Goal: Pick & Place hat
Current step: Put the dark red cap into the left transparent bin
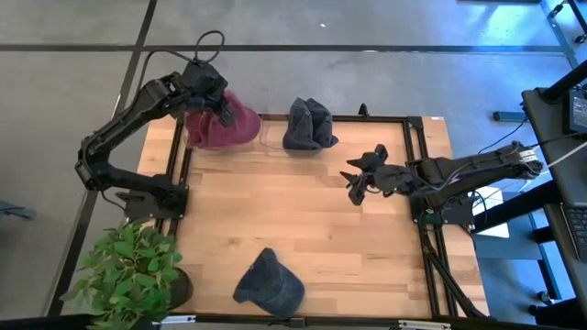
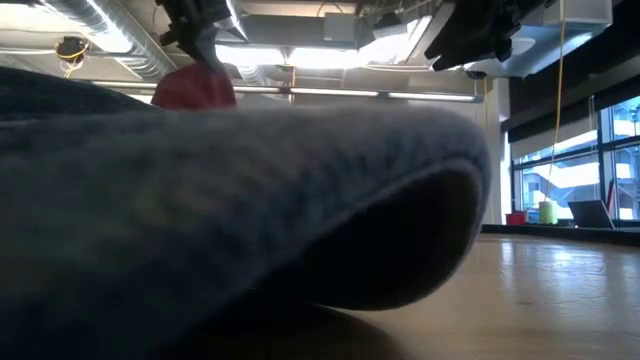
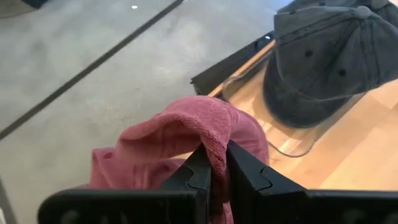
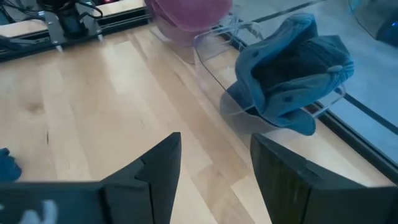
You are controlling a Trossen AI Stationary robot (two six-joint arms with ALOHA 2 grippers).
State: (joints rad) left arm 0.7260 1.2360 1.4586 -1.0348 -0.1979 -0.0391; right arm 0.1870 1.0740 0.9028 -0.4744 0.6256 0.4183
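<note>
A potted plant (image 1: 128, 275) stood at the table's seven o'clock corner, beside the base of the left arm. The left gripper (image 1: 218, 108) was at the table's eleven o'clock edge, its two fingers (image 3: 202, 171) pressed together on a fold of the pink hat (image 1: 223, 126), which hung bunched from them. In the low view that hat (image 2: 195, 88) showed as a red lump held up near the ceiling lights, clear of the wood.

Just toward three o'clock of the pink hat, a clear plastic tray (image 3: 292, 140) sat on the wooden table (image 1: 303, 220) at the twelve o'clock edge, and a dark grey cap (image 1: 307, 126) rested in it, crumpled, with its crown up. The right wrist view showed the same cap (image 4: 298, 68) against the tray's clear wall (image 4: 211, 59).

A second dark blue cap (image 1: 268, 280) lay alone at six o'clock, well apart from the others; it filled most of the low view (image 2: 250, 200).

At three o'clock the right gripper (image 1: 359, 180) hovered over bare wood with its fingers (image 4: 158, 171) spread apart and nothing between them, pointing toward nine o'clock.
</note>
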